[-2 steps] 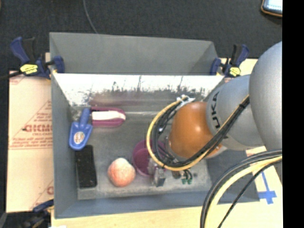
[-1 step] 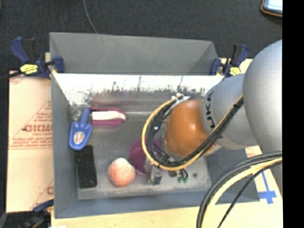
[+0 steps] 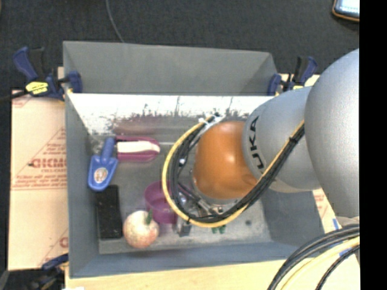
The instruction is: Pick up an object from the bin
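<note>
Hanging low over the near middle of the bin (image 3: 169, 71), the claw (image 3: 184, 221) sits mostly tucked under the arm's orange cover (image 3: 221, 159) and its loop of cables (image 3: 172, 162). I cannot tell whether it is released or clenched, and nothing shows in its grasp.

The closest thing to it is a purple cup (image 3: 156, 199), just to its left and apparently touching or nearly touching it. A pinkish apple (image 3: 141, 229) lies just beside the cup on the near left. A black block (image 3: 109, 212) lies further left, with a blue clip (image 3: 101, 165) beyond it and a purple and white piece (image 3: 138, 148) toward the far wall.

The main risk, as I judge it, is a poor hold on the cup. If the claw meets the rim off-centre, the light cup could tip or skid left into the apple, which looks ready to roll. Closing on both cup and apple together would likely give a weak grip that drops on the lift. Pressing too low could jam the claw against the bin floor. The cable loop hangs close to the cup and might catch it and drag it.
</note>
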`<state>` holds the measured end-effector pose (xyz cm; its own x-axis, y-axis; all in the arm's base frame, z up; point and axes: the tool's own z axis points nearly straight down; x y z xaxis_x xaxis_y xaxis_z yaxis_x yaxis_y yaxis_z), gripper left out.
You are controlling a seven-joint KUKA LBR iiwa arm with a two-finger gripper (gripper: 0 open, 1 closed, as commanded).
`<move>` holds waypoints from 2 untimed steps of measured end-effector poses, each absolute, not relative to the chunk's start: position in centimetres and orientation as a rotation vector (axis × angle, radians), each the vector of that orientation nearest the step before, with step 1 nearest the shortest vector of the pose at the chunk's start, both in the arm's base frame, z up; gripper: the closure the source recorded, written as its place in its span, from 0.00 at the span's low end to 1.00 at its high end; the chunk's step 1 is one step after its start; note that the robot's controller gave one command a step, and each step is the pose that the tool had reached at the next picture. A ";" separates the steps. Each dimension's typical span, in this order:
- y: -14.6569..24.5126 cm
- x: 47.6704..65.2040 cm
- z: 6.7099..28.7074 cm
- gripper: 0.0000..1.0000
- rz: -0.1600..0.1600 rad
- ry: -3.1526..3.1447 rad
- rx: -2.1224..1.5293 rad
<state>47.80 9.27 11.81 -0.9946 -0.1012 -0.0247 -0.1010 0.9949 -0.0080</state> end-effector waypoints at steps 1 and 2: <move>9.2 47.8 11.8 1.00 -0.011 3.112 -0.161; 9.2 47.8 11.8 1.00 -0.012 3.112 -0.164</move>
